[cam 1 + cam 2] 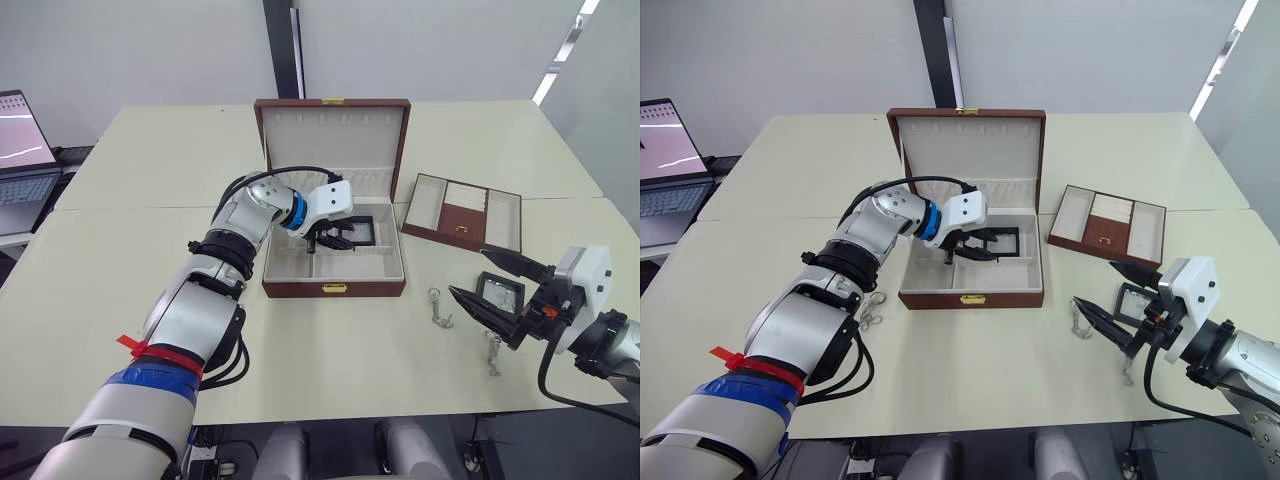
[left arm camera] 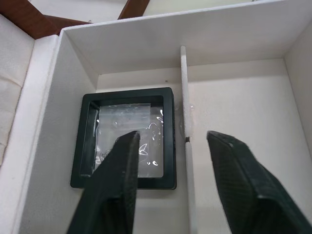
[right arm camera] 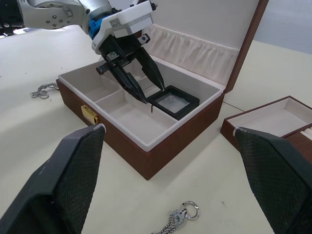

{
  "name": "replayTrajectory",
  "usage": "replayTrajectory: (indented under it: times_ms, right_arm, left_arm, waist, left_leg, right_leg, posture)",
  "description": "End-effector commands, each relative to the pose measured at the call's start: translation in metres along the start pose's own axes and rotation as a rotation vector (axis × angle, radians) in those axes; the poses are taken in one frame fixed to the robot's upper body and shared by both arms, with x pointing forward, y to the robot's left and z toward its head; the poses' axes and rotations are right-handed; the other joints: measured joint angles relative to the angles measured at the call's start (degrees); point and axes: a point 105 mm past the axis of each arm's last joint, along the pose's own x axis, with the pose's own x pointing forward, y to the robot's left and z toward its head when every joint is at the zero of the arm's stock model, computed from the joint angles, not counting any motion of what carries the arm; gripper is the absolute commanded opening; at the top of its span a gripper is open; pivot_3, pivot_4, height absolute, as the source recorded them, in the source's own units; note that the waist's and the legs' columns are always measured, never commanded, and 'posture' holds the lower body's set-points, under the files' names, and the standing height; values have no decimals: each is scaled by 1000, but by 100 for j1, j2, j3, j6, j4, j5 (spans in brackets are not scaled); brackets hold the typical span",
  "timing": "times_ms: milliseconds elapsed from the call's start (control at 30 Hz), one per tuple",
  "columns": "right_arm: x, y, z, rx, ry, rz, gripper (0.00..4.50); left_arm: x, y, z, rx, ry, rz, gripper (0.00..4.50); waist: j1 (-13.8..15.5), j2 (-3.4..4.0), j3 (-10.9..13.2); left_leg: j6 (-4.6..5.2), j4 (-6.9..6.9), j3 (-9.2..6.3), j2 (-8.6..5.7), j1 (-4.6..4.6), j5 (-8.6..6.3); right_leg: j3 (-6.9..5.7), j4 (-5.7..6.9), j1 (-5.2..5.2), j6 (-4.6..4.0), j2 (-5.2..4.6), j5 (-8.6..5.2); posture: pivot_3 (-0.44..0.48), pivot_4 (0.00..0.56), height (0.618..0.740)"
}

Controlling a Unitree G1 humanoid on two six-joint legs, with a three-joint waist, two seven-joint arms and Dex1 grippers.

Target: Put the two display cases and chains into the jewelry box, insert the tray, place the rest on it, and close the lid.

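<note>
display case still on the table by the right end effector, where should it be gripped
Grip the display case across two opposite edges of its black frame, coming straight down from above. It lies flat on the table, so only the thin rim offers purchase, and the clear window would likely flex. The open right end effector does not yet straddle it.

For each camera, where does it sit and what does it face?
Head stereo eyes: look down over both arms at the table and open jewelry box.
Left wrist: inside the box, its open pincer above a display case.
Right wrist: between its open pincer toward the box.
Both wrists share that case.
</note>
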Motion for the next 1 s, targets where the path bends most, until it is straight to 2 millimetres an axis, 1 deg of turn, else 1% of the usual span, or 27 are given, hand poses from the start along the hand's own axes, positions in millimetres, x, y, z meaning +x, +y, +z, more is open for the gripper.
replayTrajectory:
  times_ms: [33, 133, 167, 233, 333, 467, 500, 567, 600, 633, 700, 733, 833, 933, 1000]
  right_arm:
    - [-1, 3, 11, -33, -39, 6, 4500]
    - [-2, 1, 11, -31, -37, 7, 4500]
    - [-2, 1, 11, -29, -37, 8, 4500]
    - [-4, -1, 11, -24, -38, 14, 4500]
    - [-8, -7, 8, 9, -32, 14, 4500]
    - [-17, -24, 3, 73, -39, -11, 4500]
    - [-20, -32, -2, 77, -23, -33, 4500]
    - [-25, -44, -11, 76, 6, -59, 4500]
    - [-28, -51, -17, 81, 30, -69, 4500]
    - [-29, -55, -21, 84, 44, -72, 4500]
    - [-30, -65, -26, 94, 56, -83, 4500]
    - [-31, -68, -27, 96, 57, -85, 4500]
    - [-32, -83, -39, 105, 82, -111, 4500]
    - [-33, -94, -48, 111, 101, -128, 4500]
    - [-35, -103, -53, 121, 111, -143, 4500]
  left_arm:
    - [-6, 7, 13, 2, -47, 20, 3323]
    - [-10, 8, 18, -24, -84, 16, 4256]
    - [-13, 8, 19, -36, -102, 11, 4444]
    - [-19, 6, 23, -64, -153, -10, 4444]
    - [-35, 2, 33, -145, -281, -50, 4444]
    - [-62, -10, 27, -223, -357, -68, 4444]
    - [-72, -13, 20, -251, -367, -31, 4444]
    - [-86, -18, 12, -288, -371, 20, 4444]
    - [-99, -21, 4, -329, -379, 66, 4444]
    - [-106, -24, 0, -356, -382, 96, 4444]
    - [-127, -33, -8, -419, -395, 169, 4444]
    - [-132, -37, -9, -437, -398, 189, 4444]
    - [-162, -53, -30, -521, -356, 324, 4444]
    - [-183, -66, -43, -580, -337, 427, 4444]
    - [-198, -77, -55, -624, -310, 503, 4444]
  waist:
    - [0, 0, 0]
    - [0, 0, 0]
    - [-1, 0, 0]
    - [-1, 0, 0]
    - [-11, 0, 0]
    - [-69, 3, -1]
    - [-74, 3, -2]
    - [-84, 5, -3]
    - [-79, 5, -3]
    - [-81, 5, -3]
    - [-77, 5, -3]
    - [-66, 6, -3]
    - [-55, 7, -4]
    - [-43, 7, -4]
    - [-35, 7, -4]
  left_leg:
    - [0, 0, 0, 0, 0, 0]
    - [0, 0, 0, 0, 0, 0]
    - [0, 0, 0, 0, 0, 0]
    - [0, 0, 0, 0, 0, 0]
    - [0, 0, 0, 0, -1, 0]
    - [0, -2, 0, 5, 5, 0]
    - [0, -2, 1, 5, 9, 0]
    - [0, -4, 2, 8, 14, 0]
    - [0, -4, 1, 8, 14, 0]
    - [0, -3, 1, 8, 13, 0]
    - [0, -3, 1, 9, 14, 0]
    - [0, -4, 0, 11, 14, 0]
    - [0, -2, 2, 10, 15, 0]
    - [0, -5, 4, 9, 22, 0]
    - [0, -6, 5, 9, 22, 0]
  right_leg:
    - [0, 0, 0, 0, 0, 0]
    - [0, 0, 0, 0, 0, 0]
    - [0, 0, 0, 0, 0, 0]
    - [0, 0, 0, 0, 0, 0]
    - [-1, 0, 0, 0, 0, 0]
    - [2, 4, 0, 0, 1, 0]
    - [3, 5, 2, -1, 2, 0]
    - [7, 7, 3, -1, 4, 0]
    - [7, 8, 3, -1, 4, 0]
    - [7, 7, 3, -1, 4, 0]
    - [7, 7, 3, -1, 4, 0]
    - [7, 6, 3, -1, 4, 0]
    - [7, 6, 6, -1, 0, 0]
    - [9, 3, 10, -1, -2, 0]
    - [8, 2, 10, -1, -2, 0]
  posture:
    - [0, 150, 740]
    - [0, 150, 740]
    - [0, 150, 740]
    - [0, 150, 740]
    - [0, 150, 740]
    - [0, 150, 740]
    - [0, 150, 740]
    - [0, 150, 740]
    - [0, 150, 740]
    - [0, 150, 740]
    - [0, 150, 740]
    - [0, 150, 740]
    - [0, 150, 740]
    - [0, 150, 740]
    - [0, 150, 740]
